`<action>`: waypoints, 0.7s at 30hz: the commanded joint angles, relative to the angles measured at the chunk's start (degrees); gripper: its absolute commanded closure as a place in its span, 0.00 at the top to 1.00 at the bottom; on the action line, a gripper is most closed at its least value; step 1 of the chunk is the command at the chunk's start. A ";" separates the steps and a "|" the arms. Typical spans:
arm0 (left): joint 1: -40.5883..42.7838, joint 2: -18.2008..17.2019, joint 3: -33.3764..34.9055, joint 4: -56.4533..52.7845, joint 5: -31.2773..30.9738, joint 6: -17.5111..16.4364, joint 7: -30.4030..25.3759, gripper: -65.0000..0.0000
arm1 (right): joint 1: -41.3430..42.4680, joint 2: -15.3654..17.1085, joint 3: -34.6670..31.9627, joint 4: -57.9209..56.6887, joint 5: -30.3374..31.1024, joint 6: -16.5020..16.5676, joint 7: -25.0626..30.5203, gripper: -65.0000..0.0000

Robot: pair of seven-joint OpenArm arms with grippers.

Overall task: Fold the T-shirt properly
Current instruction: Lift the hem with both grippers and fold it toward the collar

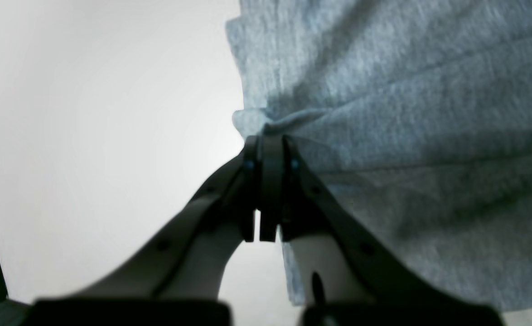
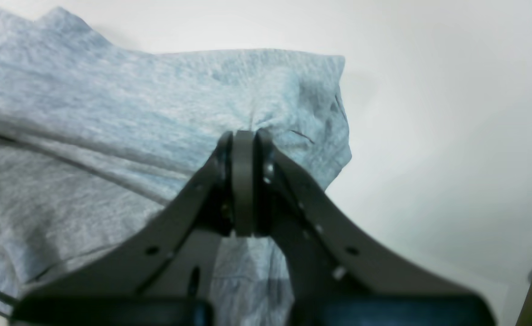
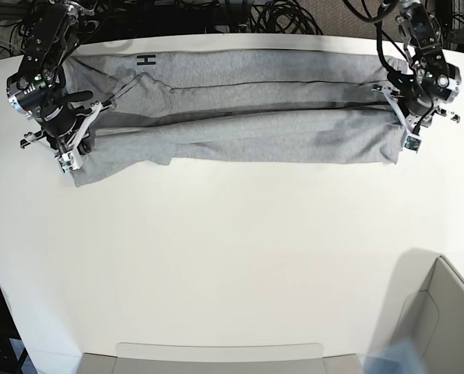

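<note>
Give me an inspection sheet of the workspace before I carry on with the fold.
Surface: white table, matte and pale, its dark surroundings showing past the edge.
T-shirt: grey T-shirt lies in a long band across the far part, layered, with creases running along it; not squared up.
Left gripper: left gripper shut on the cloth at one end of the band.
Right gripper: right gripper shut on the cloth at the other end.
Clutter: nothing seen on the surface besides the shirt.
Cables: dark cables bunched beyond the far edge.
Surroundings: grey bin-like object at the near corner on the left arm's side; contents not visible.
</note>
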 commanded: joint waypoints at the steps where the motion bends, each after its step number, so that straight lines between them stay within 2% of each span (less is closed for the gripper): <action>1: 0.35 -0.86 -0.54 2.05 0.57 0.29 -0.67 0.00 | -0.10 0.77 0.37 1.64 -0.15 0.41 0.81 0.00; 13: 4.66 -0.86 -1.77 3.45 0.57 0.29 -0.67 0.00 | -4.49 0.60 0.45 5.15 0.12 0.41 0.81 0.00; 18: 5.10 0.54 -5.20 3.45 0.66 0.29 -0.67 0.00 | -7.48 0.60 3.80 5.15 5.48 0.41 0.81 0.00; 21: 5.10 1.86 -6.52 3.28 0.83 0.29 -0.67 0.00 | -8.62 0.60 4.06 4.98 6.01 0.41 0.90 0.00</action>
